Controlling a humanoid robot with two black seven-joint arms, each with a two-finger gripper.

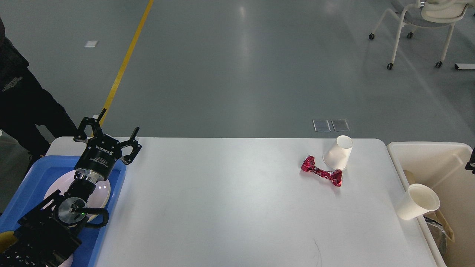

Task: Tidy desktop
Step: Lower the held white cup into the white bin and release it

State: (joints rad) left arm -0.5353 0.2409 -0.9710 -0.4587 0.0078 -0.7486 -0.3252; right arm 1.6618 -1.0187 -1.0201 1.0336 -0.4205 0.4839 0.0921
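The white desktop [230,200] carries a crumpled red foil wrapper [322,171] at the far right. A white paper cup [338,152] lies tipped just behind the wrapper. A second white paper cup [419,202] leans at the desktop's right edge against the cream bin's rim. My left gripper [111,128] hovers open and empty over the blue tray's far end, far from these items. Of my right gripper [471,162] only a dark sliver shows at the right edge, above the bin.
A blue tray [33,174] holding a white plate [104,191] sits at the desktop's left end under my left arm. The cream bin [430,152] stands off the right edge with brown scraps inside. A person in black stands at far left; a wheeled chair is far back right.
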